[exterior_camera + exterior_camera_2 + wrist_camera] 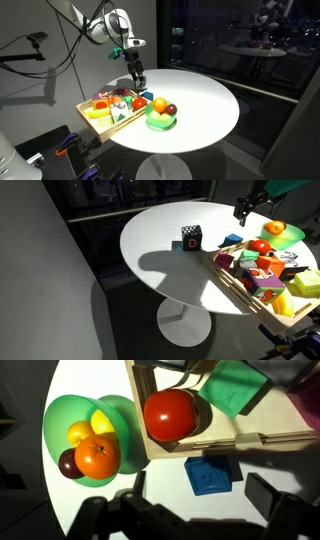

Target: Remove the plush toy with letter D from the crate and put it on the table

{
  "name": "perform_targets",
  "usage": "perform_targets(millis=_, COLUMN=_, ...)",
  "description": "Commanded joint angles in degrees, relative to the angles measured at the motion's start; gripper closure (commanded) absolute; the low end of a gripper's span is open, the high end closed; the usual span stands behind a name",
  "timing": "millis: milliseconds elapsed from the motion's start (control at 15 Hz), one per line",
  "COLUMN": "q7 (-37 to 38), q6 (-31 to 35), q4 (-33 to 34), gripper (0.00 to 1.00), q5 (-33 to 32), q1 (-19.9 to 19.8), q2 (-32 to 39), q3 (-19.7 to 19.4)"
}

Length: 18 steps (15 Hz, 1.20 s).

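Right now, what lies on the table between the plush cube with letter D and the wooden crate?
Only a small blue block, close to the crate; the rest toward the D cube is bare, in an exterior view.

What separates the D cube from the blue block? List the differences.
Colour: the D cube is black with a reddish D; the blue block is blue all over.
Place: the D cube stands in the open, apart from the crate; the blue block lies right beside its wall.
Both rest on the white table, outside the crate.
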Motion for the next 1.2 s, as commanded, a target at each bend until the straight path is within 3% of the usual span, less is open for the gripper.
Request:
perform_targets(millis=0, q7=-4.2, q6=-4.9, q4=0.2, gripper=0.0, q5=3.9, q1=0.1, q2=-2.3, q3=1.0)
perform_targets(millis=400, q7=-16.3, q6=-12.4, q4=-1.2, gripper=0.0, q5=11.9, q1=-0.7, q2=-8.1, q3=2.4)
perform_targets(millis=1133, q7=-34.9, q6=-21.2, q4=-5.6, gripper=0.0, q5=15.4, q1=-5.3, q2=-20.4, q3=-0.2)
